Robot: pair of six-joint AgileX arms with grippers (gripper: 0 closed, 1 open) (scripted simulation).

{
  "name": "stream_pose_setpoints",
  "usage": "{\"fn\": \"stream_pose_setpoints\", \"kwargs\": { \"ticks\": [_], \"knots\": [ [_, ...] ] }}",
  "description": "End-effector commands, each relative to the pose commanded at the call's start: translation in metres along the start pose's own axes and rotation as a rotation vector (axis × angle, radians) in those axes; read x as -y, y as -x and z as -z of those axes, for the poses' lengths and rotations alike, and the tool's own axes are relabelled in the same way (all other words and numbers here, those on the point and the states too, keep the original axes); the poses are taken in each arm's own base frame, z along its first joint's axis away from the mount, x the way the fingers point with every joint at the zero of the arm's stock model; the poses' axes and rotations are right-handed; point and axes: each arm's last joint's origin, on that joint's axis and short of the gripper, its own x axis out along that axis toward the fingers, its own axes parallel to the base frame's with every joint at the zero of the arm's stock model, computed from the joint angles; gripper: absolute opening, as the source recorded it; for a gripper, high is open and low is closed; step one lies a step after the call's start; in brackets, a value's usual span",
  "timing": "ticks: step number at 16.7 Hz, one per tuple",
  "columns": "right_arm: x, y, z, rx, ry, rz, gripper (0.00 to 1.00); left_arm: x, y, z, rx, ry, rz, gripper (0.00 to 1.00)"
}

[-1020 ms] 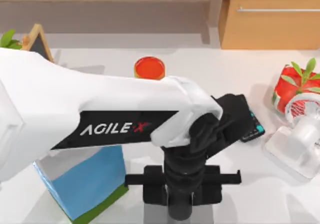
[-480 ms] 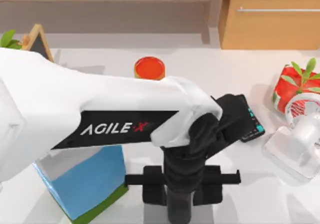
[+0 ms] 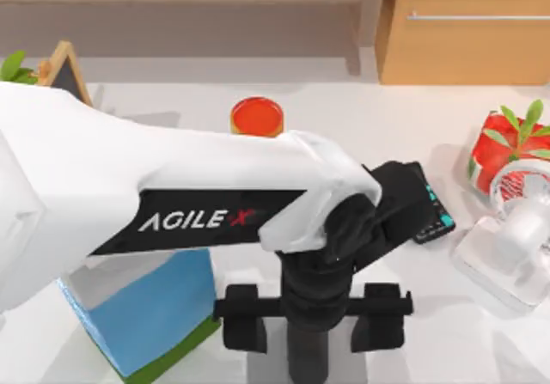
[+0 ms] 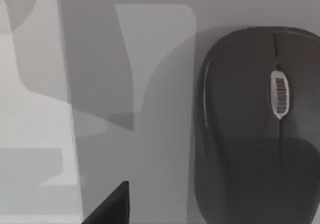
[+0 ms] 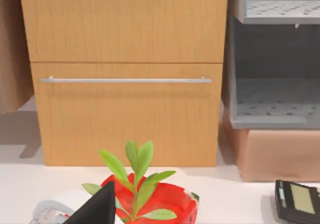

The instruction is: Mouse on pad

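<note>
Fingers (image 3: 243, 328) of left end effector (image 3: 314, 328) spread wide, pointing down above mouse (image 4: 255, 129) on pad (image 4: 150, 149).

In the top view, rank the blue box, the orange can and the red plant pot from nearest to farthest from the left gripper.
Measured from the left gripper, low at the table's middle:
1. Blue box, just to its left at the near edge.
2. Orange can, farther back, slightly left.
3. Red plant pot, far right.
</note>
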Motion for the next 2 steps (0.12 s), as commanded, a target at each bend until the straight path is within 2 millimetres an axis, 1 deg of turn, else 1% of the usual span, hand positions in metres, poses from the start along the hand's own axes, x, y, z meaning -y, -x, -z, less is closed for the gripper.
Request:
{"fn": "stream_pose_setpoints", "kwargs": {
  "ticks": [2],
  "knots": [
    [0.0,0.0,0.0,0.0,0.0,0.0,1.0,0.0,0.0,0.0,0.0,0.0,0.0,1.0]
  ]
}}
